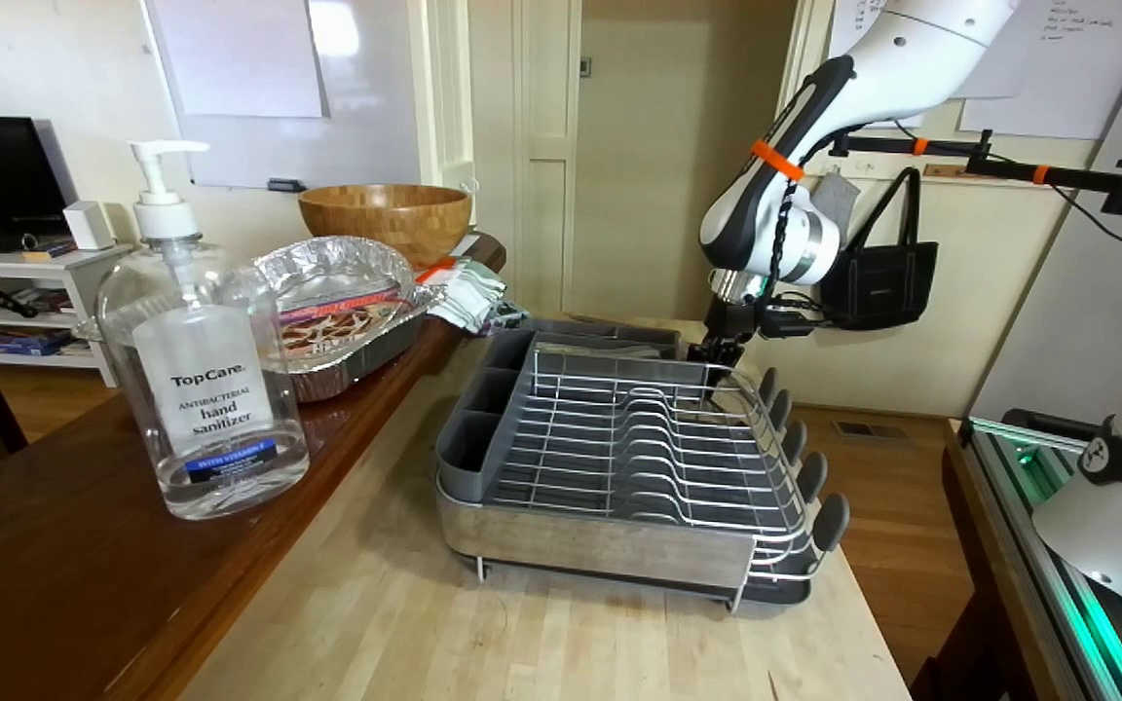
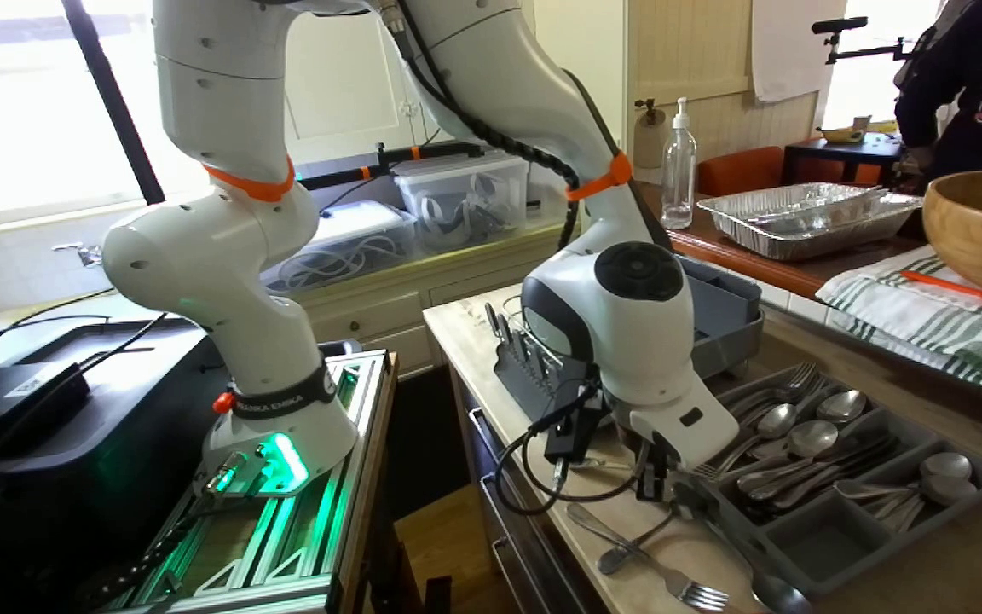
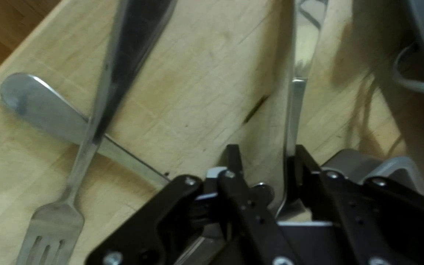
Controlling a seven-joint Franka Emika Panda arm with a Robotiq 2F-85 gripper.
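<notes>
Apparently the work is only partway: silver spoons (image 2: 811, 438) lie in the grey plastic cutlery tray (image 2: 828, 546). Outside, beside the tray, the black gripper (image 3: 266, 158) stands partly open around a slim silver metal utensil (image 3: 296, 106), a gap showing on one side, so to my eye nothing is gripped. Also outside the tray, a silver fork (image 3: 90, 141) crosses a round-ended silver handle (image 3: 50, 110) near the edge of the pale wooden desk (image 3: 182, 84). Wood shows between fork and utensil; the grey-and-steel dish rack (image 1: 600, 531) limits room beside the tray.

Fork (image 3: 107, 105) across flat utensil (image 3: 59, 119), slim utensil (image 3: 295, 106) between parted jaws.
</notes>
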